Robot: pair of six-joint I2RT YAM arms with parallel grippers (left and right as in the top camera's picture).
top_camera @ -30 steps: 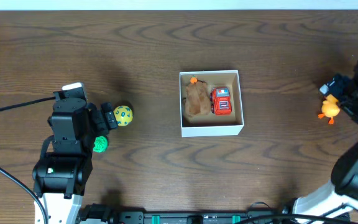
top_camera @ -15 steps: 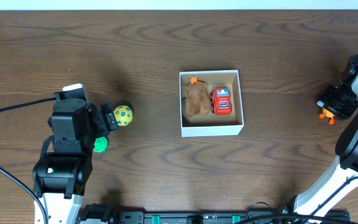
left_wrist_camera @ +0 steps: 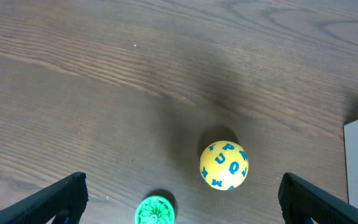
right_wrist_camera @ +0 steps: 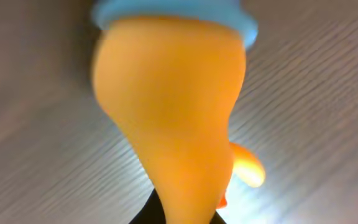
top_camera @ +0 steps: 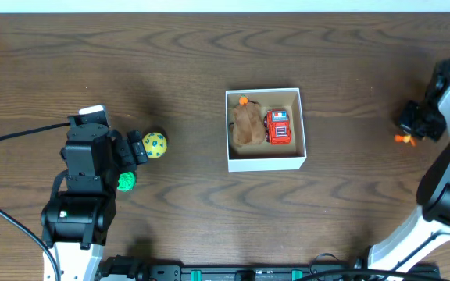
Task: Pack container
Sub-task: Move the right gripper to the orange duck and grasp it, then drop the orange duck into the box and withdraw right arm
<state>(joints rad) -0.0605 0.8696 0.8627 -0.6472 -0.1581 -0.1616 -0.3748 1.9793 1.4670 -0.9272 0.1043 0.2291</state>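
Your container (top_camera: 266,163) sits open at the middle of the table (top_camera: 209,47) and is partly packed. A brown plush toy (top_camera: 248,127) fills its left half, and a red toy truck (top_camera: 279,128) lies just beside it on the right. Three toys are outside, so I judge you a little under halfway.

At the far right edge, your right gripper (top_camera: 416,119) is down over an orange duck toy (right_wrist_camera: 173,118). The duck fills the wrist view and hides the fingers, so I cannot tell whether the claw pinches it.

On the left, well apart from the container, your left gripper (top_camera: 137,148) is spread wide and empty. A yellow lettered ball (left_wrist_camera: 224,165) lies ahead of it and a small green toy (left_wrist_camera: 155,211) nearer.

The table is flat, dark wood with a visible grain, so the ball may roll. Of the room, only a pale strip (top_camera: 225,5) shows past the far edge.
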